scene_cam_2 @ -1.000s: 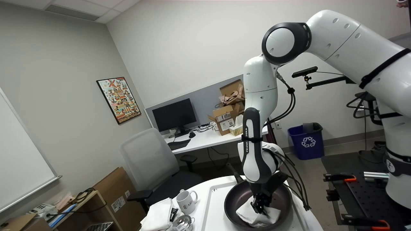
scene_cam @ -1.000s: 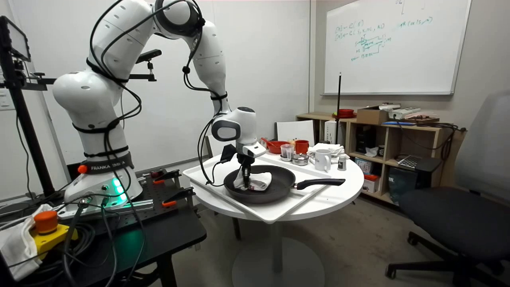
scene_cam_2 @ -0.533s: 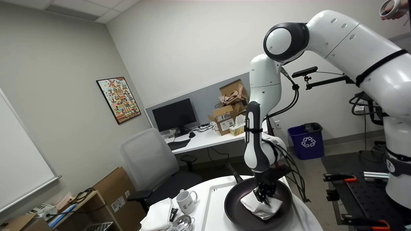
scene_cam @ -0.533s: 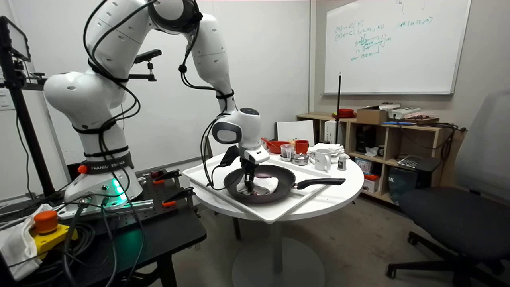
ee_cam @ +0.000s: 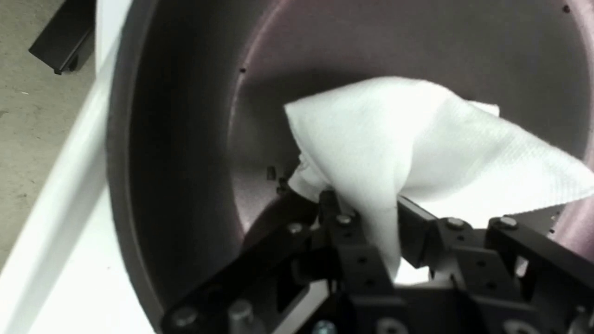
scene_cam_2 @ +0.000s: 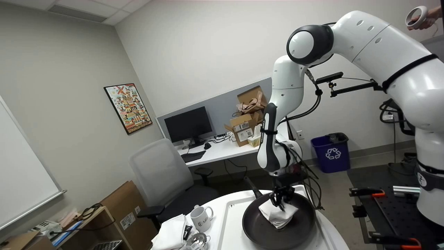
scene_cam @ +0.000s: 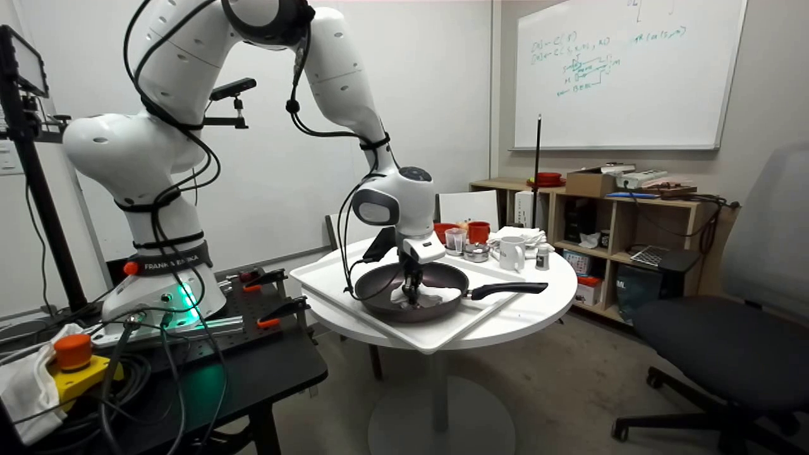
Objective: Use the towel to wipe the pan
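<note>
The black frying pan [scene_cam: 447, 276] sits on a white tray, its long handle [scene_cam: 509, 289] pointing right; the pan also shows in another exterior view [scene_cam_2: 255, 227] and fills much of the wrist view [ee_cam: 283, 106]. The white towel [ee_cam: 371, 134] lies bunched inside the pan and shows in both exterior views [scene_cam: 442, 294] [scene_cam_2: 277, 216]. My gripper [ee_cam: 369, 204] points down into the pan, shut on a fold of the towel; it shows in both exterior views [scene_cam: 412, 300] [scene_cam_2: 278, 205]. Dark specks [ee_cam: 274, 176] lie on the pan floor beside the towel. The pan surface under the towel is hidden.
The tray [scene_cam: 430, 341] lies on a round white table [scene_cam: 556, 294]. Behind the pan stand a white mug [scene_cam: 510, 254], a small bottle [scene_cam: 542, 259], a clear cup [scene_cam: 455, 241], a metal jar [scene_cam: 476, 253], a red cup [scene_cam: 479, 232] and folded white cloths [scene_cam_2: 170, 234].
My gripper and the held towel have moved across the pan floor towards the handle side. The pan and tray have not moved. A hand with a white controller has come into an exterior view's edge.
</note>
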Available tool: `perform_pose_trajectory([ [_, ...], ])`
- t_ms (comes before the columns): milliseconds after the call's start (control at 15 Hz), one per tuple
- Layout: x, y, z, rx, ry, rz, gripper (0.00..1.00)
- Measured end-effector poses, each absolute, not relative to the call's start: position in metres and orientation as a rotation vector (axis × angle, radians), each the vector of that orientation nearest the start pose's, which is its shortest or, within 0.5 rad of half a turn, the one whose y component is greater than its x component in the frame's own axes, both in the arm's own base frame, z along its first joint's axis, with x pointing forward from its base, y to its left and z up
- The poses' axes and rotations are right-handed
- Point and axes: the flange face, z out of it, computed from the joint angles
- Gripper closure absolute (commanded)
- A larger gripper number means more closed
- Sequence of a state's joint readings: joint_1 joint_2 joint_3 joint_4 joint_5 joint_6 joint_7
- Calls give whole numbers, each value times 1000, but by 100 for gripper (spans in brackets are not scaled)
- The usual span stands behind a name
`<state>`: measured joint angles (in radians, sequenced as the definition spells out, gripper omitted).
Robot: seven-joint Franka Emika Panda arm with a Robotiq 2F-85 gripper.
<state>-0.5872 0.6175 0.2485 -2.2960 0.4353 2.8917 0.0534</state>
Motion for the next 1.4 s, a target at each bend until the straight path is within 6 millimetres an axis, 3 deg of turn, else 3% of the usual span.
perform_pose_trajectory([
  [267,486,-156,84,-2646,1143,12,96],
  [800,503,-66,77,-2745,902,50,96],
  [1067,490,-30,102,-2792,803,-86,96],
  [1400,454,33,148,-2840,620,-317,96],
])
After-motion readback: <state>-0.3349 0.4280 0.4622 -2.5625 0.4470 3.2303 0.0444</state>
